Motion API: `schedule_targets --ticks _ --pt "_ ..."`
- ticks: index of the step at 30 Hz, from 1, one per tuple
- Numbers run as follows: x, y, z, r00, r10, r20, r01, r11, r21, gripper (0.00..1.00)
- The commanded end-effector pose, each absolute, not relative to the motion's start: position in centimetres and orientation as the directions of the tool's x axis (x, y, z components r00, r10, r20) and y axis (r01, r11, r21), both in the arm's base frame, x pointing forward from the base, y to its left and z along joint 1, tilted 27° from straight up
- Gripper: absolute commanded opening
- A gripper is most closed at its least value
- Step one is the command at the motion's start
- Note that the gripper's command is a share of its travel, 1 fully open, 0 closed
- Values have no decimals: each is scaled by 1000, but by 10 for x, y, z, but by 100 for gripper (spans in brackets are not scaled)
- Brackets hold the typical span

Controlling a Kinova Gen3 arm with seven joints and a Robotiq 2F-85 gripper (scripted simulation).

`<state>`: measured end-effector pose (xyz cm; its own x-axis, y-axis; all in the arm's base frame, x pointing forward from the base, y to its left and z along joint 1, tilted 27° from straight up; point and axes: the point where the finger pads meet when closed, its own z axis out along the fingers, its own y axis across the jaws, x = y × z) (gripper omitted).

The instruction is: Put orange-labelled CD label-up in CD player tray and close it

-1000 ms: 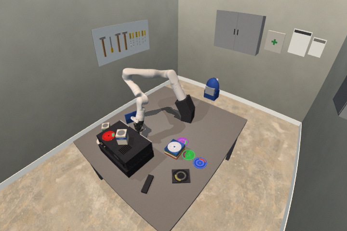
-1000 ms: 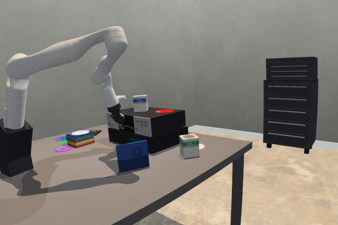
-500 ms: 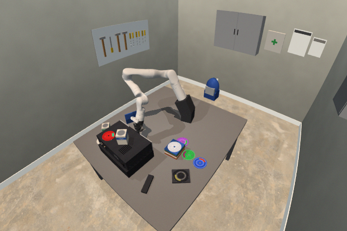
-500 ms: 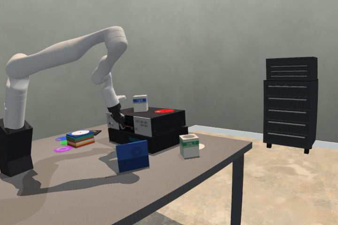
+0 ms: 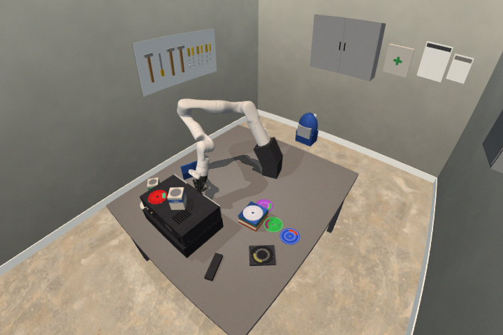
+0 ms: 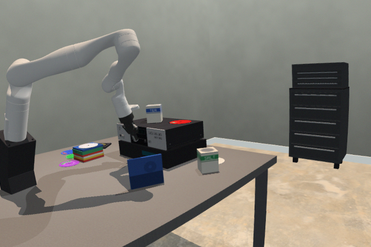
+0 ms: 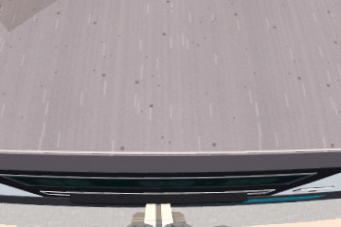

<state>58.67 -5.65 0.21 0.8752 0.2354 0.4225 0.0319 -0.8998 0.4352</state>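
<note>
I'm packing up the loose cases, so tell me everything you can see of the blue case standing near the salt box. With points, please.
The blue case (image 5: 188,169) (image 6: 146,171) is a thin, flat square that stands on edge on the table, leaning slightly. Its face looks like smooth plastic, lighter blue above and darker below, with a faint round disc shape in the upper part. It stands by the front of the player, apart from the salt box. Only the table visibly touches it; whether it holds a disc, I cannot tell.
</note>
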Motion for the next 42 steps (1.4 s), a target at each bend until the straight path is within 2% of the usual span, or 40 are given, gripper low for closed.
schedule_targets --ticks 1,42 --pt "590 -56 5 873 236 427 30 -900 436 10" --pt "594 -56 5 873 236 427 30 -900 436 10"
